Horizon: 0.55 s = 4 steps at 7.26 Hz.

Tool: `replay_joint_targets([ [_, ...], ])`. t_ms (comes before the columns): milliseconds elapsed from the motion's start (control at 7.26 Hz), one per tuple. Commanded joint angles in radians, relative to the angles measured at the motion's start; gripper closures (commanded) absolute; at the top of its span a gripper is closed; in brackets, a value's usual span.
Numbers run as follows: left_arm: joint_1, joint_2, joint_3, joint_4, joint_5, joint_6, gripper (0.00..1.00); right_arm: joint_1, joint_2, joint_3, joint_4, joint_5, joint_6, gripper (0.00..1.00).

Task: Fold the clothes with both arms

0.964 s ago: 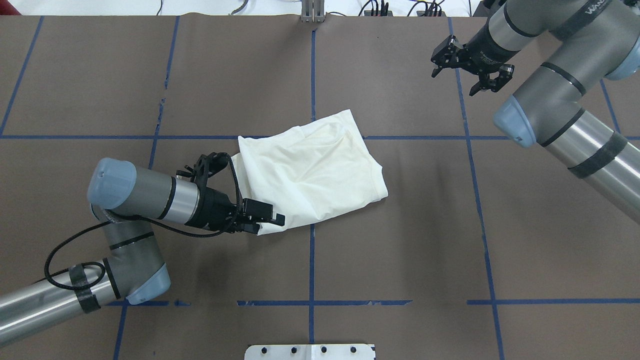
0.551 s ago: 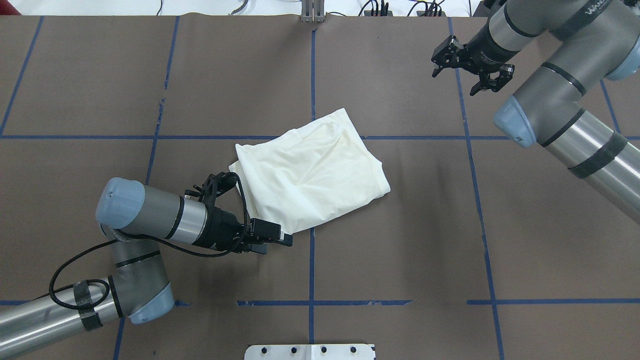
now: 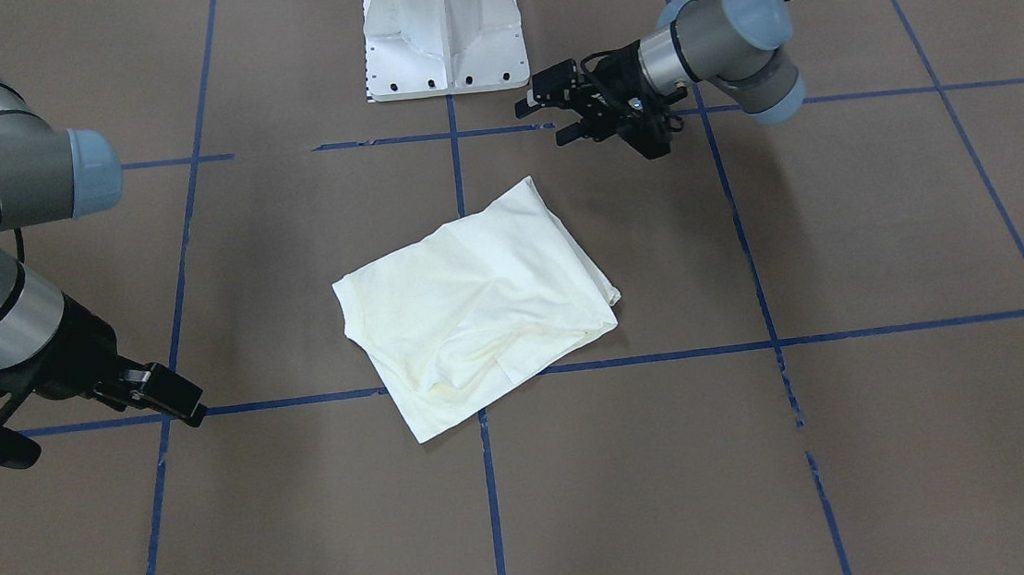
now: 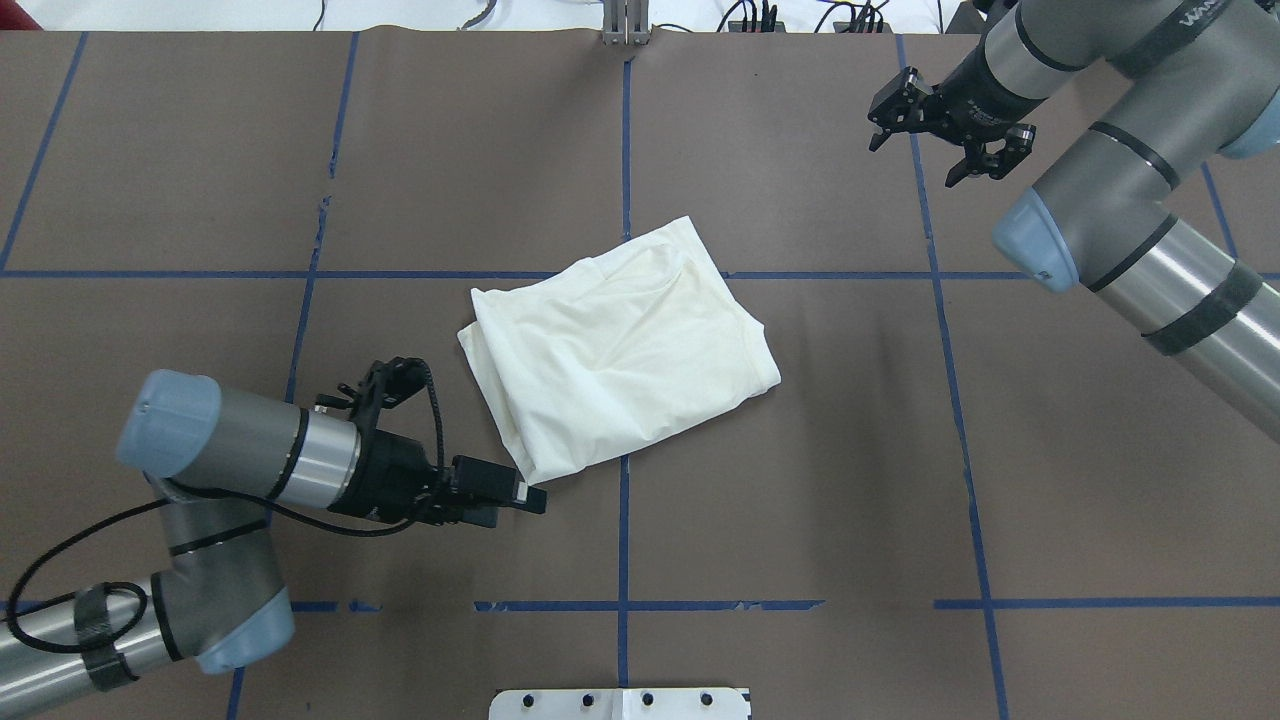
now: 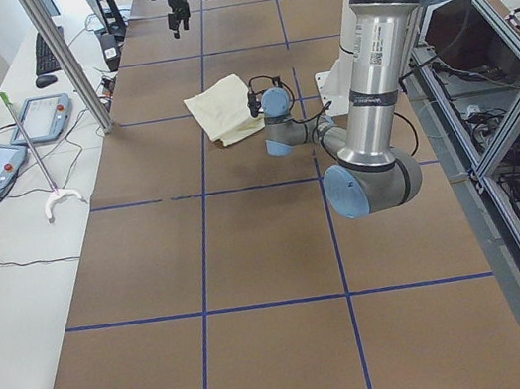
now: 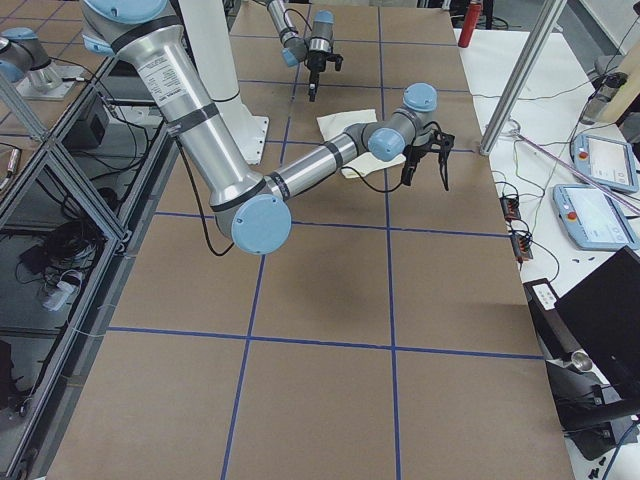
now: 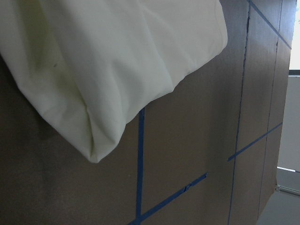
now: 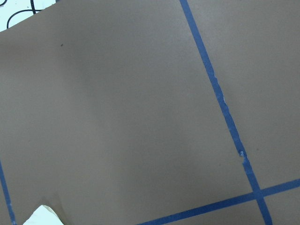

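The cream-white long-sleeve T-shirt (image 4: 620, 350) lies folded into a plain, rumpled packet near the middle of the brown bench (image 4: 800, 500), which is gridded with blue tape (image 4: 622, 540). The left arm's black two-finger hand (image 4: 530, 497) hovers just beside the packet's near corner, fingers parted, holding nothing. The right arm's black two-finger hand (image 4: 910, 165) hangs well apart at the far right, fingers spread, empty.

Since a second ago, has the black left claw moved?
Yes: left claw drew back toward the near horizontal blue tape line, away from the cream folded shirt.

Robotics lab, tape-gridded table (image 4: 800, 480), teach pendants (image 5: 45, 116)
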Motion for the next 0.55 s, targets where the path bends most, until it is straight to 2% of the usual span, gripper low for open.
replay_joint_targets([
  [0, -0.224, 0.142, -0.02, 0.002, -0.053, 0.216, 0.0, 0.066, -0.065, 0.028, -0.002, 0.005, -0.194, 0.0],
  [138, -0.339, 0.212, -0.005, 0.04, -0.057, 0.432, 0.0, 0.109, -0.118, 0.028, -0.017, 0.005, -0.347, 0.0],
  [413, -0.645, 0.219, -0.003, 0.44, -0.038, 1.02, 0.0, 0.199, -0.201, 0.022, -0.118, -0.013, -0.683, 0.0],
])
